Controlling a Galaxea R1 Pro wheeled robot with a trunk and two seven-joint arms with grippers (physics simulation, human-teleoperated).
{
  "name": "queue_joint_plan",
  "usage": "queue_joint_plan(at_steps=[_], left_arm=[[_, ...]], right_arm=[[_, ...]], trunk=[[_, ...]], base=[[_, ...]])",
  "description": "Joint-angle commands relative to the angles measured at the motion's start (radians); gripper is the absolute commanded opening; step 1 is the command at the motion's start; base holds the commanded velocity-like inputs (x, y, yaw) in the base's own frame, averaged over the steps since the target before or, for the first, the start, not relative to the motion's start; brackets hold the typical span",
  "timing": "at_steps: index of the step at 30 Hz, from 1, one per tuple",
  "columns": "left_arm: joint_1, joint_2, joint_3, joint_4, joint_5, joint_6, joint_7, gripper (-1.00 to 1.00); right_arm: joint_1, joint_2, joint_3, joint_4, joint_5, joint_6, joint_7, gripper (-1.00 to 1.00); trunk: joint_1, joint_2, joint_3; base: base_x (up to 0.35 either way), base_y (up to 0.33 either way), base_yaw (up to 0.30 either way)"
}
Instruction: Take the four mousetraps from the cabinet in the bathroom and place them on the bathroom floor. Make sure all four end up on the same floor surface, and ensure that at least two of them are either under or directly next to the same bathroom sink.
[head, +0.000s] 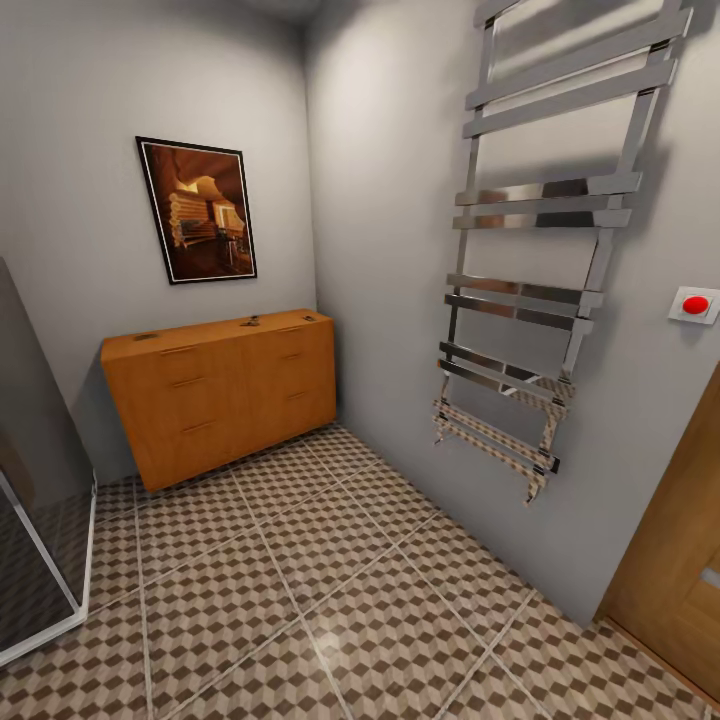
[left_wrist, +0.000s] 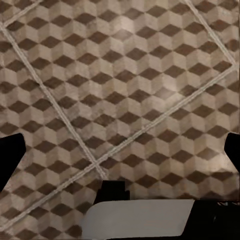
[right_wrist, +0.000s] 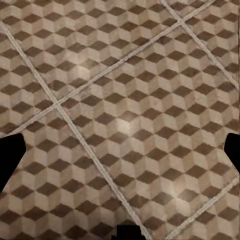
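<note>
Both grippers, left (left_wrist: 120, 150) and right (right_wrist: 120, 150), hang spread wide over bathroom floor (head: 330, 590).

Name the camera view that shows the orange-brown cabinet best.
The head view: the cabinet stands whole against the far wall under a framed picture, small dark items on its top. Both wrist views look down at the bathroom floor, not the cabinet.

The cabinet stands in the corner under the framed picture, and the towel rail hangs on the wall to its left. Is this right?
Not quite. In the head view the towel rail hangs on the wall to the right of the cabinet. The cabinet does stand in the corner under the framed picture.
</note>
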Motion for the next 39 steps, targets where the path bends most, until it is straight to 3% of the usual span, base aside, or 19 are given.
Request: queue_joint_plan(at_steps=[1,5,9,11,14,15,18,22,24,25,28,33,39], left_arm=[[-0.01,-0.001,0.001,-0.02,0.001,-0.001,0.01,1.0],[-0.054,-0.005,0.004,-0.093,0.004,0.039,0.031,1.0],[-0.102,-0.007,0.006,-0.157,0.027,0.131,0.041,1.0],[-0.135,-0.011,0.006,-0.195,0.065,0.203,0.045,1.0],[-0.159,-0.015,0.007,-0.217,0.114,0.245,0.049,1.0],[-0.173,-0.015,0.007,-0.229,0.16,0.26,0.05,1.0],[-0.178,-0.015,0.007,-0.232,0.18,0.254,0.05,1.0],[-0.184,-0.015,0.004,-0.231,0.204,0.159,0.049,1.0],[-0.186,-0.014,0.002,-0.222,0.21,0.075,0.05,1.0],[-0.187,-0.014,0.0,-0.184,0.213,-0.008,0.05,1.0],[-0.187,-0.014,-0.003,-0.131,0.214,-0.057,0.049,1.0],[-0.187,-0.015,-0.003,-0.114,0.214,-0.071,0.049,1.0],[-0.187,-0.015,-0.005,-0.052,0.214,-0.19,0.047,1.0]], right_arm=[[-0.01,0.0,0.001,-0.005,0.001,-0.003,-0.001,1.0],[-0.058,0.0,0.002,-0.018,0.013,-0.002,-0.001,1.0],[-0.123,0.001,0.003,-0.023,0.055,0.002,-0.002,1.0],[-0.176,0.002,0.003,-0.024,0.105,0.011,-0.003,1.0],[-0.226,0.004,0.002,-0.025,0.159,0.028,-0.008,1.0],[-0.266,0.006,0.002,-0.026,0.206,0.043,-0.019,1.0],[-0.283,0.007,0.002,-0.027,0.228,0.047,-0.024,1.0],[-0.303,0.007,0.004,-0.029,0.255,0.032,-0.031,1.0],[-0.308,0.006,0.007,-0.029,0.262,-0.007,-0.031,1.0],[-0.308,0.005,0.009,-0.027,0.268,-0.09,-0.03,1.0],[-0.297,0.005,0.01,-0.015,0.275,-0.186,-0.029,1.0],[-0.285,0.005,0.011,-0.007,0.277,-0.213,-0.029,1.0],[-0.272,0.005,0.011,0.001,0.308,-0.225,-0.028,1.0]], trunk=[[0.0,-0.001,-0.001],[0.0,-0.001,-0.001],[0.0,-0.001,-0.001],[0.0,-0.001,-0.001],[0.0,-0.001,-0.001],[0.0,-0.001,-0.001],[0.0,-0.001,-0.001],[0.0,-0.001,-0.001],[0.0,-0.001,-0.001],[0.0,-0.001,-0.001],[0.0,-0.001,-0.001],[0.0,-0.001,-0.001],[0.0,-0.001,-0.001]], base=[[0.0,0.0,0.0],[0.0,0.0,0.0],[0.0,0.0,0.0],[0.0,0.0,0.0],[0.0,0.0,0.0],[0.0,0.0,0.0],[0.0,0.0,0.0],[0.0,0.0,0.0],[0.0,0.0,0.0],[0.0,0.0,0.0],[0.0,0.0,0.0],[0.0,0.0,0.0],[0.0,0.0,0.0]])
